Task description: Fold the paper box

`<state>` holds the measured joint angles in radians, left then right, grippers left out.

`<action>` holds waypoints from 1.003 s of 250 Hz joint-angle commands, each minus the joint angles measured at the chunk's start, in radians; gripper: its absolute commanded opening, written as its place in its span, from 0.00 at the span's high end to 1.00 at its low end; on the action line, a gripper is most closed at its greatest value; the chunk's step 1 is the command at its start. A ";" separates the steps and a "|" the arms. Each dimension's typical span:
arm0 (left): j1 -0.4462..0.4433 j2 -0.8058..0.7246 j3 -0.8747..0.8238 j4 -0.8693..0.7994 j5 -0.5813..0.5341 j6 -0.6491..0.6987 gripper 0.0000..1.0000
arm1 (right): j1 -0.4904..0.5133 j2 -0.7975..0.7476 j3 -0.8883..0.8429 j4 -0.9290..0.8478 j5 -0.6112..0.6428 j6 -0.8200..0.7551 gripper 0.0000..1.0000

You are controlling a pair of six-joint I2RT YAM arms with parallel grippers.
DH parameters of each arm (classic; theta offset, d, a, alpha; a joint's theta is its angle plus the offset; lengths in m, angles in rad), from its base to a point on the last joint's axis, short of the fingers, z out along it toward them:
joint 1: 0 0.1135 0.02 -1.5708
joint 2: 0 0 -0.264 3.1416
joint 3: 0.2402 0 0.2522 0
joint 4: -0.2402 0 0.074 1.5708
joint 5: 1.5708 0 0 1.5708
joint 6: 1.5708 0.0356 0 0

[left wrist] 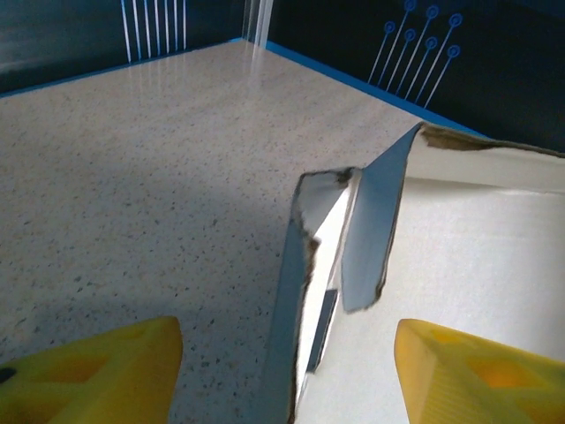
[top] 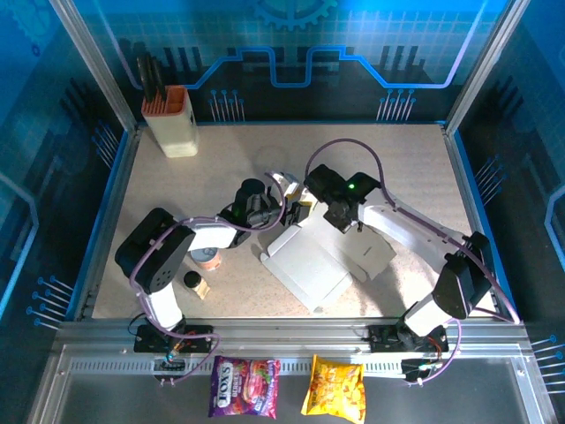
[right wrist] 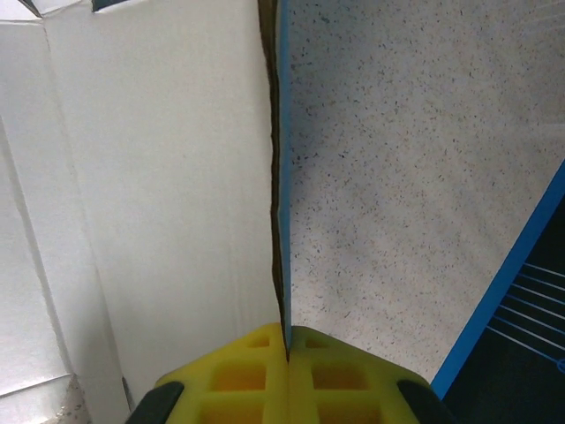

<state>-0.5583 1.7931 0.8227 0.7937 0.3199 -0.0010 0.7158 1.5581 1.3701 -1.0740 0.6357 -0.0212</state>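
Overhead view: a speckled beige surface inside a blue-lit enclosure, with two black-and-white robot arms reaching in from the bottom edge. The paper box, a creased sheet of white cardboard partly folded, lies just below and right of the frame's centre, turned at an angle, with one loose panel spread out to its right. Both arms meet at the box's upper edge: the left fingers at its upper left corner, the right fingers just beside them, on the top edge.

Left wrist view: the left fingers, yellow, sit in the two lower corners of the frame, spread wide apart and gripping nothing. Between them a narrow flap of the paper box stands upright, with a second flap leaning beside it, both with ragged edges. The box's white floor fills the right side.

Right wrist view: the right fingers, yellow, are at the bottom centre, pressed together on the thin edge of an upright wall of the paper box. The wall runs straight up the frame, with white cardboard to its left and bare surface to its right.

In the overhead view, a cream holder with an orange top stands in the upper left corner of the surface. A purple snack bag and a yellow snack bag lie at the bottom, off the surface.
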 commanded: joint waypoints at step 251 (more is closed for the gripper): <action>-0.046 0.106 -0.129 0.413 0.104 0.055 0.91 | 0.091 0.053 0.033 -0.042 0.025 0.050 0.95</action>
<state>-0.5770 1.8862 0.7338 1.1435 0.4042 -0.0105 0.7784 1.6039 1.3746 -1.1053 0.6472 -0.0040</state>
